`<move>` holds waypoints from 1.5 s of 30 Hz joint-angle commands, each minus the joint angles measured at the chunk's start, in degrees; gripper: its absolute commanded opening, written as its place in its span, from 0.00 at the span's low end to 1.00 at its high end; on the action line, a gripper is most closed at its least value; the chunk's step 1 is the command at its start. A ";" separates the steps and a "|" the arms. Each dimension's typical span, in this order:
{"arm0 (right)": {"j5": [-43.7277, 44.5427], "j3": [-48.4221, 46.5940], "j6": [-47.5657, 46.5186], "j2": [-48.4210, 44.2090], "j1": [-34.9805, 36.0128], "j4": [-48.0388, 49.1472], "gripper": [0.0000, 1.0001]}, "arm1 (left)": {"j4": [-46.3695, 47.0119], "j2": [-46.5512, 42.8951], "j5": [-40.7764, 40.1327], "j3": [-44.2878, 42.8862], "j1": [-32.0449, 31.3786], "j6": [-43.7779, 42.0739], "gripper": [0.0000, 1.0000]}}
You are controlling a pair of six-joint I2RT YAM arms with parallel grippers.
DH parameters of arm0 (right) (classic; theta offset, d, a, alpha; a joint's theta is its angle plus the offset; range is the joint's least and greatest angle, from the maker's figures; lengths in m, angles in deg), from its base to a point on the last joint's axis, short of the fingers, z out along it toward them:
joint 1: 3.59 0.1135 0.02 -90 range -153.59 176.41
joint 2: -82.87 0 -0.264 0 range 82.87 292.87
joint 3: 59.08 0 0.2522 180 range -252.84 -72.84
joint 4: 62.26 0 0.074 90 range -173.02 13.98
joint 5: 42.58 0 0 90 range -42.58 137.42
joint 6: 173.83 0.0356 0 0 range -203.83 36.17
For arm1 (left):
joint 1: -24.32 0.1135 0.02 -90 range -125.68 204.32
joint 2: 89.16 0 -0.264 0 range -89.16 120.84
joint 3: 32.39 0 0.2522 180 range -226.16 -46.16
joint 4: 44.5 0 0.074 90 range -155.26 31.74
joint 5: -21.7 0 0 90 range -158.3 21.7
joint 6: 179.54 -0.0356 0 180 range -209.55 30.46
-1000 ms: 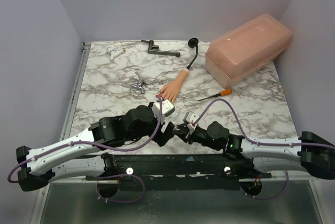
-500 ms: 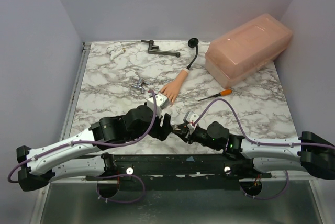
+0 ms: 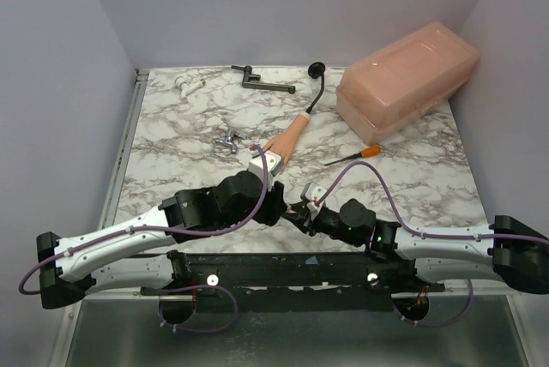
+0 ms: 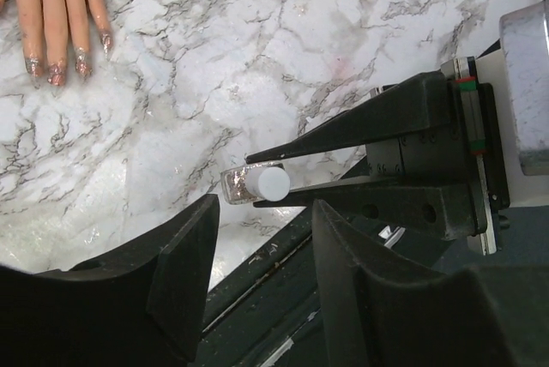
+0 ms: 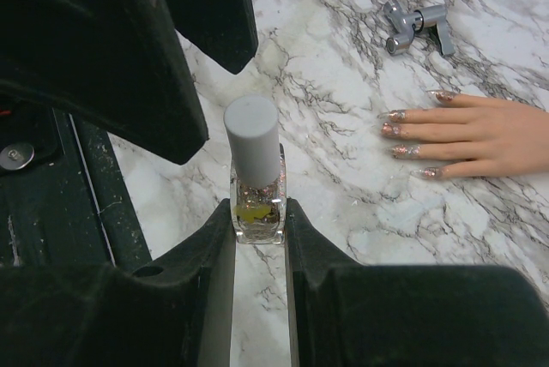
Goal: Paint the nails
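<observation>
Plain pale lavender walls [image 3: 283,7] enclose a grey-veined white marble tabletop [image 3: 171,127].

Marble tabletop [image 3: 171,127]. Mannequin hand [image 3: 287,135] mid-frame, fingers pointing lower left, black stem [image 3: 317,93] curving to top centre. Pink box [image 3: 407,80] upper right; orange-handled tool [image 3: 367,152] just below it. Sm. metal part [image 3: 227,140] left of hand. L gripper [image 3: 273,206] & R gripper [image 3: 298,213] close together, lower centre.
</observation>
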 commanded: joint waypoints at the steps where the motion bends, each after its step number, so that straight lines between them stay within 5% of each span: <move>1: 1.20 -1.08 0.32 -0.46 -0.18 1.39 0.01 | 2.71 0.92 -2.11 -0.80 -0.37 -0.54 0.46; 26: 1.00 -1.41 0.30 0.00 -0.16 1.31 0.00 | 7.44 3.54 4.16 2.37 -0.30 -9.12 0.06; 45: 0.59 -0.71 0.30 -1.04 -0.14 1.48 0.01 | 6.64 2.80 13.51 2.06 -0.37 -23.40 0.04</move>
